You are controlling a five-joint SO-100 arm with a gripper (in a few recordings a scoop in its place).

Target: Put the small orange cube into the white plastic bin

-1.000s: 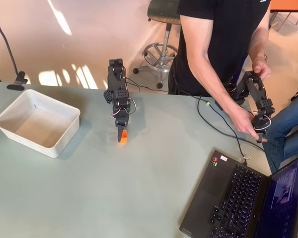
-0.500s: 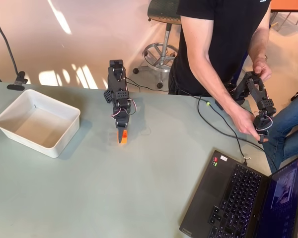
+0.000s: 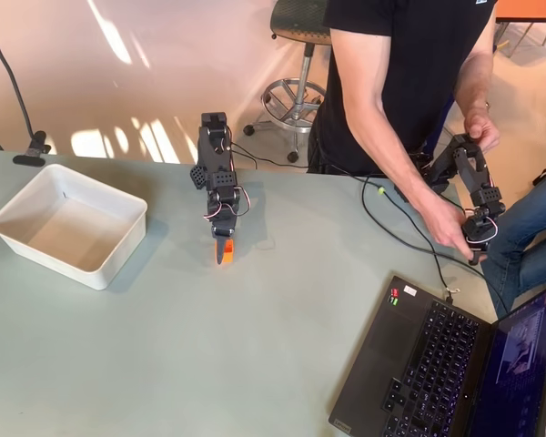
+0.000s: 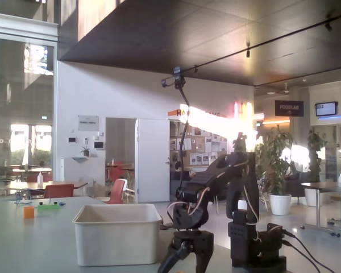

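Pale green table [image 3: 164,364], sunlit hall behind. Fingers [image 3: 224,251] low over small orange cube [image 3: 227,252], well right of white plastic bin [image 3: 68,224]; grip cannot tell. Advice: confirm firm squeeze, lift straight, then swing toward bin, release above centre.

White plastic bin [image 4: 117,232] sits on the worktop [image 4: 28,244], left of the black arm [image 4: 227,193]. End effector [image 4: 184,260] points down well right of the bin, tips cropped.
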